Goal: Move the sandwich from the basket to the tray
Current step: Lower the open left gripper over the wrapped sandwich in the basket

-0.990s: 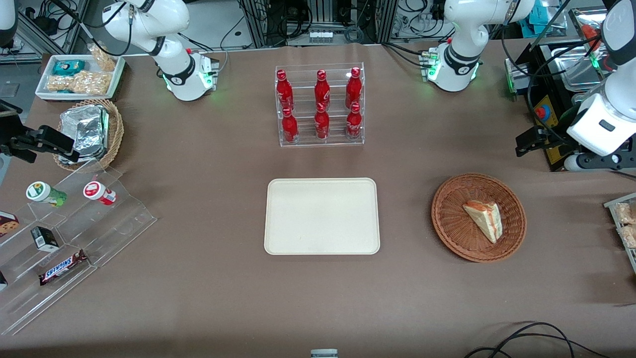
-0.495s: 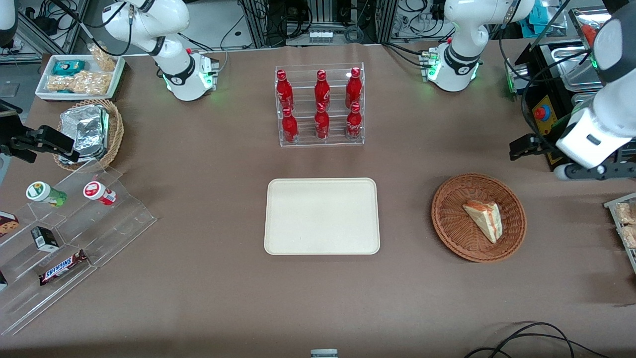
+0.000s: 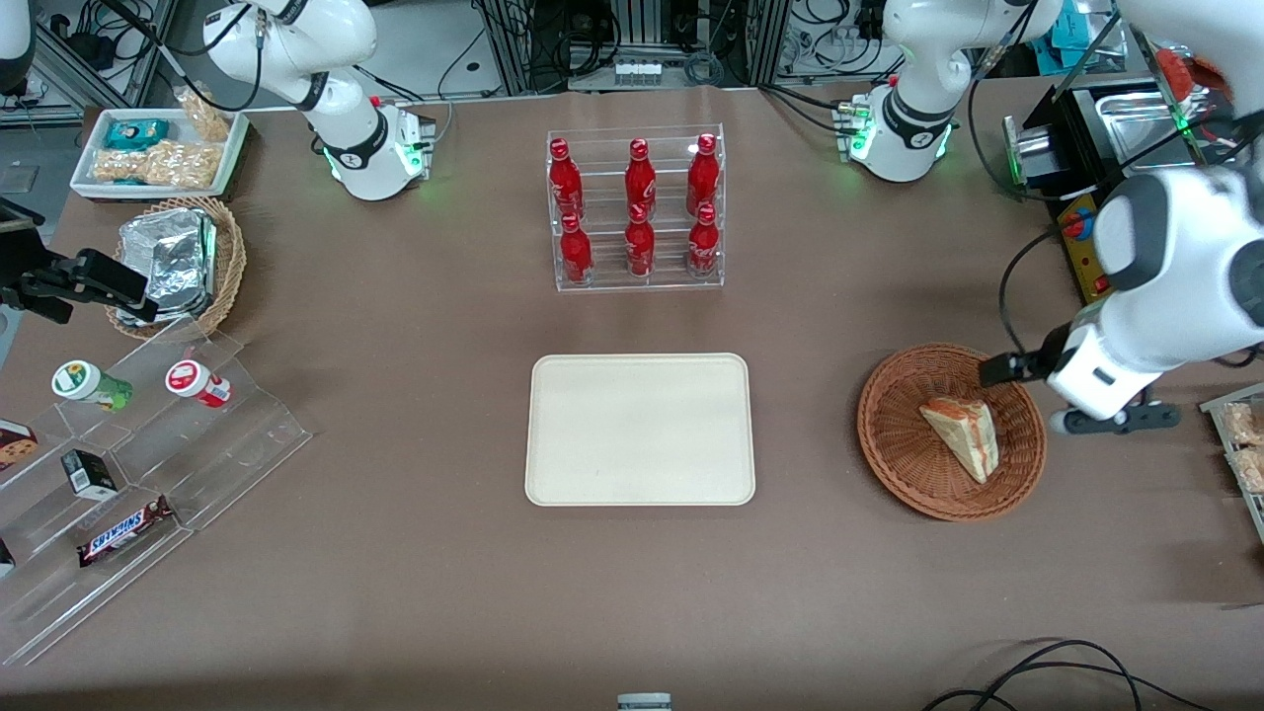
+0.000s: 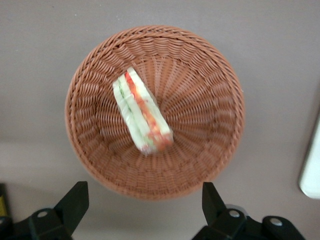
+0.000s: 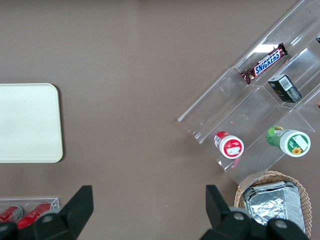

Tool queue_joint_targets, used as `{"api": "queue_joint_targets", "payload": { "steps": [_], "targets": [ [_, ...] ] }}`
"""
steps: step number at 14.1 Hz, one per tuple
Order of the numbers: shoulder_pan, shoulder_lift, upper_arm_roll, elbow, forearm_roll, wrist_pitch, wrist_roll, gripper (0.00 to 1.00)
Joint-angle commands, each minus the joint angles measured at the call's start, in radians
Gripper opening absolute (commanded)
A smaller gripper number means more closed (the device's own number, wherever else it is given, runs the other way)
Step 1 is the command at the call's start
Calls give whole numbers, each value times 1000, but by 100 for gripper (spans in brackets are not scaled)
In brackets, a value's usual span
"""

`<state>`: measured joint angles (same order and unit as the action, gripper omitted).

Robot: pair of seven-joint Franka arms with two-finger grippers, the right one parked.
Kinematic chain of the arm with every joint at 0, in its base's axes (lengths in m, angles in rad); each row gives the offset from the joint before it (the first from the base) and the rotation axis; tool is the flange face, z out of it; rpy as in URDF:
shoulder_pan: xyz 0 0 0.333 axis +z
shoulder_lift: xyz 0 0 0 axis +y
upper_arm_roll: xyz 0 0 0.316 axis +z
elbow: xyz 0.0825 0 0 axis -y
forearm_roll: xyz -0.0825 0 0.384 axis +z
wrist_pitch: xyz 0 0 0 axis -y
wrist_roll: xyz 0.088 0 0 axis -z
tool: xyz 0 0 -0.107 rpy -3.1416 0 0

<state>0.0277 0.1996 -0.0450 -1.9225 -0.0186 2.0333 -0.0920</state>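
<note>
Spread wide and empty, the jaws of my gripper [image 4: 144, 200] hang above the basket's [image 4: 100, 65] rim, only their dark tips in the wrist view. Sandwich [image 4: 142, 118] lies inside the basket [image 3: 908, 464], its wrap hard to make out. Tray [image 3: 639, 431], bare, sits well apart toward the parked arm's end; the gripper can be seen in the front view.

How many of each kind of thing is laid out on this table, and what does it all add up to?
Red bottles in the clear rack: 6
Sandwich in the reddish basket: 1
Wicker baskets: 2
Trays, counting the cream tray: 2
Round tubs on the clear steps: 2
Snickers bar: 1
Small dark box: 1
Total: 15
The gripper hovers above the basket, jaws open.
</note>
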Motion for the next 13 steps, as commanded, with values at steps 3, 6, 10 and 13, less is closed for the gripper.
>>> {"api": "queue_joint_targets", "payload": {
  "steps": [3,6,10,13],
  "targets": [
    [26,13,-6,-99,-1,157,-300,100],
    [18,72,-9,-93,3,227,-578,100],
    [11,147,-9,-78,3,254,-686,100],
    [12,168,-10,-90,2,298,-690,49]
  ]
}}
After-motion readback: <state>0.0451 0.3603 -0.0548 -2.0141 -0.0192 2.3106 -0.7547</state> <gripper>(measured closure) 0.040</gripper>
